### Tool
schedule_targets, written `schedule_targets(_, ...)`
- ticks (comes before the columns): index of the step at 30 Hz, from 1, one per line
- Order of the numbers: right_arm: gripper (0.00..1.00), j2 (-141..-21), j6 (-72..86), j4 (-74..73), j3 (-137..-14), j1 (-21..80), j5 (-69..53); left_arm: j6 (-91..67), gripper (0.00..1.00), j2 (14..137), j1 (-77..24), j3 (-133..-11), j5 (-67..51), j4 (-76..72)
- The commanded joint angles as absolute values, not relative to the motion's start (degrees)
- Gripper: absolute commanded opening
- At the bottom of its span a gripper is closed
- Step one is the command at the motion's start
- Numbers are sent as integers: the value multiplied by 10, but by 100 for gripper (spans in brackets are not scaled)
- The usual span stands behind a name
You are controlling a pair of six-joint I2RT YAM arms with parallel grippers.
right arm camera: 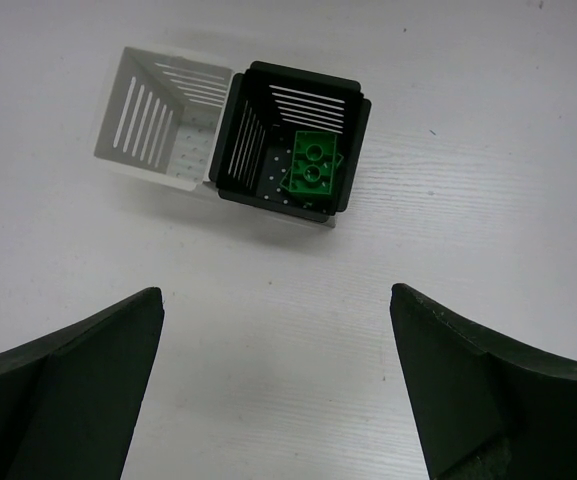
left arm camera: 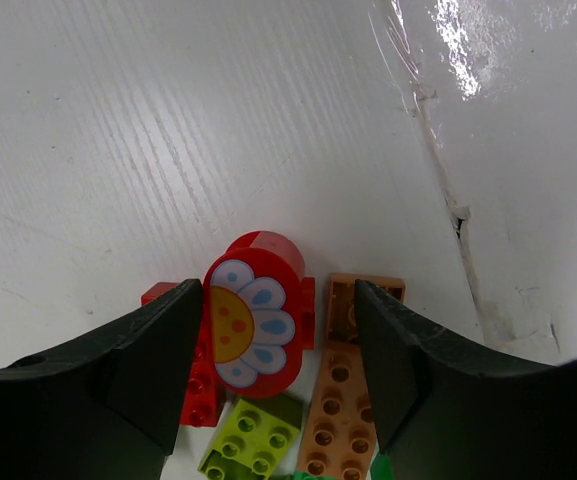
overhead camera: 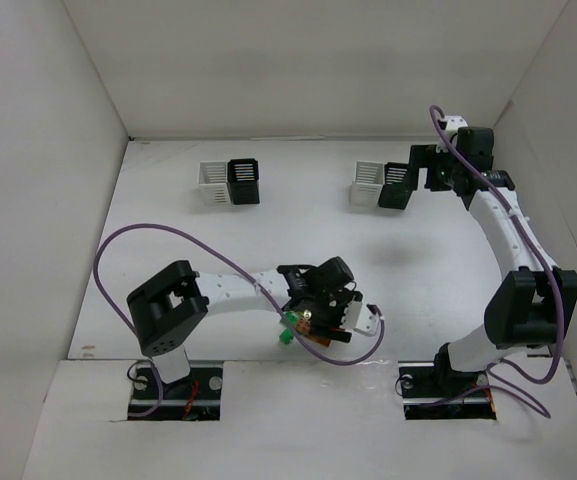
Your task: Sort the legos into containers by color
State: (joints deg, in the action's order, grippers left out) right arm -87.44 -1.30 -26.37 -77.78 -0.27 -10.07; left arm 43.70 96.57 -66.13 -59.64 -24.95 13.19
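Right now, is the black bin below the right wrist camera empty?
Not empty. A green brick lies on the floor of the black bin, against its right wall.

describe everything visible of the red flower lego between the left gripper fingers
A glossy red plastic lego with a rounded top; its face bears a printed daisy, white petals with blue drops around a yellow centre. It sits on the table between the open fingers of the left gripper, close against one. A red studded brick adjoins it on one side, an orange plate on the other, a yellow-green brick nearby.
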Motion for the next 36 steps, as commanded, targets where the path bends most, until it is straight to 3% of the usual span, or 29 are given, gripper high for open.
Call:
schedule_targets(1, 99, -863, -17, -239, -771, -13, -119, 451, 58, 976, -664, -620, -253, 123)
schedule_targets(14, 99, -868, -27, -244, -771, -31, -135, 456, 55, 1014, -664, -639, -248, 134)
schedule_targets(28, 99, -874, -33, -255, -781, -31, -152, 461, 20, 997, -664, -627, -225, 128)
schedule_targets(36, 99, -868, -17, -260, -787, 2, -146, 335, 17, 969, -664, -827, -243, 174)
